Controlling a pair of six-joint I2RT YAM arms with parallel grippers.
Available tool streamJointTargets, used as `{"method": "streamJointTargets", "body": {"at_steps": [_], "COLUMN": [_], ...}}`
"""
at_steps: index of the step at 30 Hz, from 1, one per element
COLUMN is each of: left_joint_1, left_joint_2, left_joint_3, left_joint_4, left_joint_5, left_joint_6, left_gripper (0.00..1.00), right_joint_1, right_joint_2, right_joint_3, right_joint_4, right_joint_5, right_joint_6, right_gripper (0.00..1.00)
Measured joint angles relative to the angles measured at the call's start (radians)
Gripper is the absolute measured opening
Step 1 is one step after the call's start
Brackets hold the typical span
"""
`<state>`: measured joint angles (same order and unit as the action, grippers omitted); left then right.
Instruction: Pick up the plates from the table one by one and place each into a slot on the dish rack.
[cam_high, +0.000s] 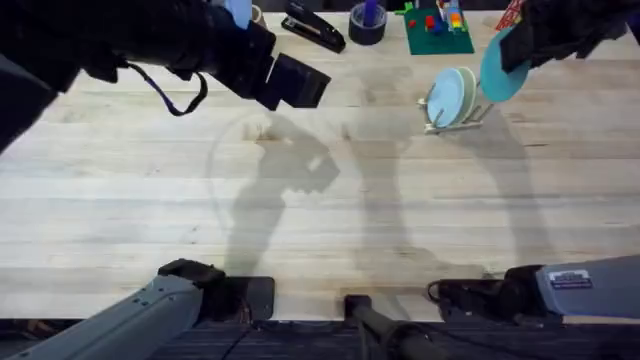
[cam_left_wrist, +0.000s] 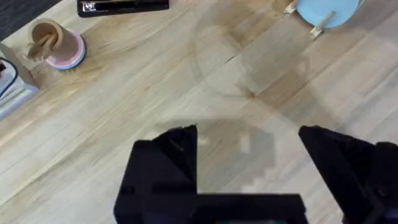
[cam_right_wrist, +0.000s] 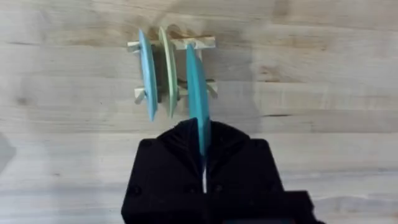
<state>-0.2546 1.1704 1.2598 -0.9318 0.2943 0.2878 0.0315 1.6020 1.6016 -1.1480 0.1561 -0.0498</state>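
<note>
Table (cam_high: 300, 200): a wide pale plank top with visible grain, bare across the middle and near side, crossed by the arms' shadows.
Far edge clutter: a black stapler (cam_high: 314, 26), a dark tape roll (cam_high: 367, 24) and a green board with coloured blocks (cam_high: 438, 28) lie along the far side, well apart from the work.
Left arm: raised over the far left; the left gripper (cam_left_wrist: 249, 155) hangs above bare wood, fingers spread wide and holding nothing.
Right arm: reaches to the far right; the right gripper (cam_right_wrist: 204, 163) has its fingers pressed onto the rim of the teal plate (cam_right_wrist: 196, 93), which stands on edge.
Dish rack (cam_right_wrist: 171, 45): a small dowel rack at the far right, already holding the pale light-blue plate (cam_right_wrist: 146, 74) and a pale green plate (cam_right_wrist: 166, 71) upright in neighbouring slots.
Step in hand: by my reading, the last placement, with the teal plate just beside the pale green one at the next free slot.
Next move: likely to lower the plate straight between the pegs, keep it upright, then part the fingers without nudging the neighbours.
Risk: the slots look tight, so a tilted plate may catch a peg.
</note>
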Motion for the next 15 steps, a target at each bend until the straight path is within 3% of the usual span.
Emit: {"method": "streamJointTargets", "body": {"at_steps": [15], "left_joint_1": [0.0], "left_joint_2": [0.0], "left_joint_3": [0.0], "left_joint_4": [-0.008], "left_joint_5": [0.0], "left_joint_6": [0.0], "left_gripper": [0.995], "right_joint_1": [-0.002], "right_joint_2": [0.145], "right_joint_3": [0.0], "right_joint_4": [0.044], "right_joint_5": [-0.037], "right_joint_6": [0.0], "right_gripper": [0.029]}}
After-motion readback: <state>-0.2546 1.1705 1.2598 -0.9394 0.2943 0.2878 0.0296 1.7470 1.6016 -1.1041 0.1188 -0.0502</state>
